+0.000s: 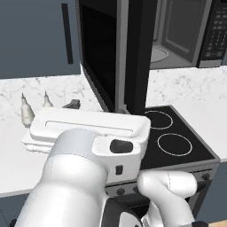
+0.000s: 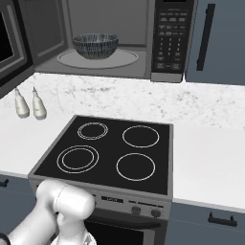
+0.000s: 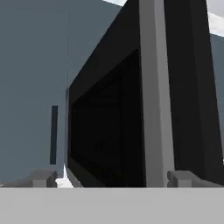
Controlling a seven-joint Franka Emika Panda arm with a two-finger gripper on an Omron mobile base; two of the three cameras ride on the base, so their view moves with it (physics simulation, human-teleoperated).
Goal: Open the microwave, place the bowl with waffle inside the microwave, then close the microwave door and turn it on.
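showing the bowl [image 2: 95, 45] set inside the microwave [image 2: 110, 38]; my tool [image 3: 111, 178] gapes empty beside the microwave door [image 3: 131, 105], unclosed, start button unpressed.

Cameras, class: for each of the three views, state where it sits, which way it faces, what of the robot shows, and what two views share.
Left base view: behind the arm's left, facing forward and down; white arm low, open door ahead.
Right base view: behind the arm's right, facing the stovetop and microwave; arm lower left.
Hand view: on the hand, facing the door; open gripper at bottom.
Both base views share the stovetop, microwave and two bottles.
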